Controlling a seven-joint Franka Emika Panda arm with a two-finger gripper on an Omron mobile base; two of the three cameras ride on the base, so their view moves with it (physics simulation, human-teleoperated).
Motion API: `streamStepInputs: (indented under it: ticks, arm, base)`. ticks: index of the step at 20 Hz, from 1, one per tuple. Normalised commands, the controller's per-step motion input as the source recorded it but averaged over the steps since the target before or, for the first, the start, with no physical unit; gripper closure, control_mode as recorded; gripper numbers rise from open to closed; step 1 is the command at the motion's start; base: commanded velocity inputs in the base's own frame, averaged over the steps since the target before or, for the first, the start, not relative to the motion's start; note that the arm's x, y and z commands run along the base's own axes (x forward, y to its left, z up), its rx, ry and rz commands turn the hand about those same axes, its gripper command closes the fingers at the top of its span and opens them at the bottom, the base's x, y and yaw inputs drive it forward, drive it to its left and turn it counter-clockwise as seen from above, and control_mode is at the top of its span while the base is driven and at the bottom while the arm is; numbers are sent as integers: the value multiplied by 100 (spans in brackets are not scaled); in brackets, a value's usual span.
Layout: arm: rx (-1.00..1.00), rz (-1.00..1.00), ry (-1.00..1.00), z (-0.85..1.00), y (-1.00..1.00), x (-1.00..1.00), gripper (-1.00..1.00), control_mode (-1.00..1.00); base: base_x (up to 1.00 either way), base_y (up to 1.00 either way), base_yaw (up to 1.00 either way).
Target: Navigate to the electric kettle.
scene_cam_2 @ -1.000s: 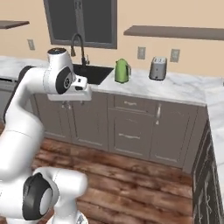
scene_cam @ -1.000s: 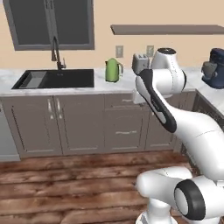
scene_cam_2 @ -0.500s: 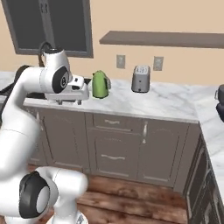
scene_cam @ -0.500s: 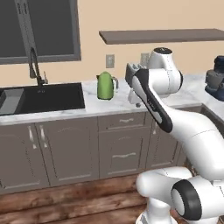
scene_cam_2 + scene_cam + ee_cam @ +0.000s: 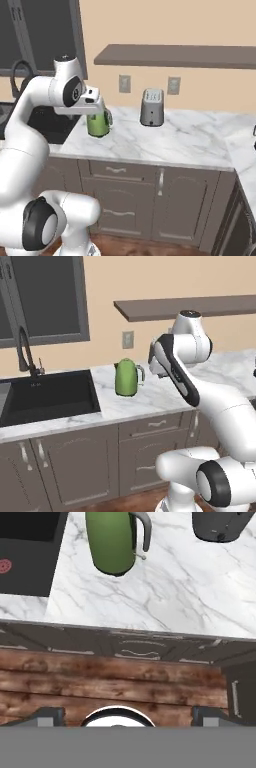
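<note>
I have the kettle (image 5: 127,377) standing upright on the marble counter (image 5: 165,396), just right of the black sink (image 5: 47,396), with its grey handle at 3 o'clock in the left base view. In the right base view the kettle (image 5: 98,123) sits partly behind my own arm, and the toaster (image 5: 152,107) stands well apart from it at about 3 o'clock, below two wall outlets (image 5: 124,83) and a dark shelf (image 5: 175,55). The faucet (image 5: 24,351) rises at the back of the sink, in front of the window (image 5: 45,298). Looking down from the hand view, the kettle (image 5: 111,542) lies at 11 o'clock, the toaster (image 5: 220,524) at 1 o'clock, the sink (image 5: 27,549) at 10 o'clock, and the grey drawers (image 5: 135,647) and wood floor (image 5: 110,684) run across below. The gripper (image 5: 127,716) shows its two tips at the bottom edge, set wide apart with nothing between them.
</note>
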Motion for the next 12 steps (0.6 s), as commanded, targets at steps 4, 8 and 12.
streamStepInputs:
  ticks: [4,8,12]
  arm:
    - [0,0,0,0,0,0,-100,100]
    - [0,0,0,0,0,0,-100,100]
    - [0,0,0,0,0,0,-100,100]
  base:
    - [100,63,-2]
    - [92,30,-1]
    - [95,28,0]
